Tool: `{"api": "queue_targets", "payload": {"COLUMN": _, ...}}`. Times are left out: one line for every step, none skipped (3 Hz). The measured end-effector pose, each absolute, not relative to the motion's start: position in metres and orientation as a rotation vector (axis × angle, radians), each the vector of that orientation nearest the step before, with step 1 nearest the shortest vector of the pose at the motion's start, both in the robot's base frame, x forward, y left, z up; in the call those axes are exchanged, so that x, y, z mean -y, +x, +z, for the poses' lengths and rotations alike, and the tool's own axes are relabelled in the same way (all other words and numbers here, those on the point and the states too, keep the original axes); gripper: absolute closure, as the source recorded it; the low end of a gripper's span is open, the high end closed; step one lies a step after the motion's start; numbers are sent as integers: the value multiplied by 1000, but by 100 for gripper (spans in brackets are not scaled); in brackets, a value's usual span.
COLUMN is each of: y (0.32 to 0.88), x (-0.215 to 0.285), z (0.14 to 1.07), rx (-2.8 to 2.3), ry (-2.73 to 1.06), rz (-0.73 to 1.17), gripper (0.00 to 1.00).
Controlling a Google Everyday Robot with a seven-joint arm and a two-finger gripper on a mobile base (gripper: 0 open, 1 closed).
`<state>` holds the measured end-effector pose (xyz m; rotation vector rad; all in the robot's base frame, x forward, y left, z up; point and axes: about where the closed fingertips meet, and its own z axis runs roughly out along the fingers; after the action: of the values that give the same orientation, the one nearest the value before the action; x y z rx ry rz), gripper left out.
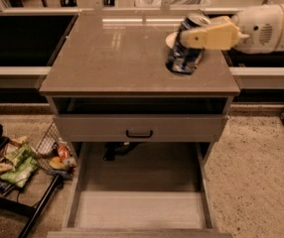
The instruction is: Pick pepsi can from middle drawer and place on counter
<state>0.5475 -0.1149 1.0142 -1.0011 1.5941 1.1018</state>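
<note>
The pepsi can, dark blue with a silver top, is tilted and held just over the right rear part of the counter. My gripper comes in from the right on a white arm, and its yellow fingers are shut on the can's upper half. I cannot tell whether the can's base touches the counter. The middle drawer is pulled open at the bottom of the view, and its pale floor holds nothing.
A cream bowl sits on the counter, mostly hidden behind the can. The grey drawer front with a black handle is closed below the counter. A wire rack with snack bags stands on the floor at left.
</note>
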Motion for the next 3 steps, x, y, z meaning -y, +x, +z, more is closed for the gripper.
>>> {"api": "queue_targets", "payload": {"y": 558, "x": 2, "z": 1020, "rx": -1483, "ry": -1045, "rz": 1151, "gripper": 100}}
{"api": "queue_targets", "payload": {"y": 578, "x": -75, "z": 978, "rx": -1516, "ry": -1090, "rz": 1092, "gripper": 100}}
{"api": "queue_targets", "payload": {"y": 612, "x": -134, "z": 920, "rx": -1600, "ry": -1105, "rz": 1020, "gripper": 100}}
